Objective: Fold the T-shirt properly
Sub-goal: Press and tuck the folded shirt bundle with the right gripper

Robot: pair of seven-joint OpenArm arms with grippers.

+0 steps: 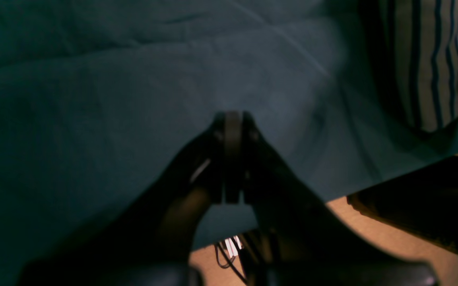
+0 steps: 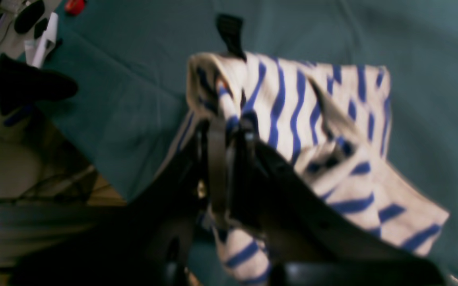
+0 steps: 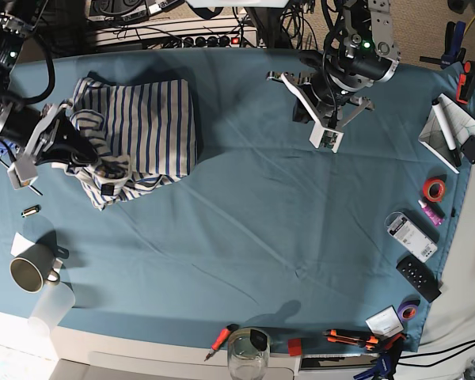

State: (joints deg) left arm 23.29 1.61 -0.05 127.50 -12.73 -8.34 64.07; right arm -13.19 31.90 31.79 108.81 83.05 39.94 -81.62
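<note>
The T-shirt (image 3: 146,123), cream-white with blue stripes, lies partly folded at the far left of the teal table cloth (image 3: 253,214). Its near-left corner is bunched up. My right gripper (image 3: 75,150) is at that bunched edge. In the right wrist view its jaws (image 2: 229,127) are shut on a fold of the T-shirt (image 2: 316,115), and cloth hangs below the fingers. My left gripper (image 3: 307,62) hovers at the far side of the table, well to the right of the shirt. In the left wrist view it (image 1: 232,119) is shut on nothing above bare cloth, with the T-shirt (image 1: 431,59) at the top right.
A mug (image 3: 28,273) and a plastic cup (image 3: 51,305) stand at the near left. A glass (image 3: 248,352) and a screwdriver (image 3: 220,339) are at the front edge. Tape rolls (image 3: 435,188), a remote (image 3: 418,277) and markers line the right side.
</note>
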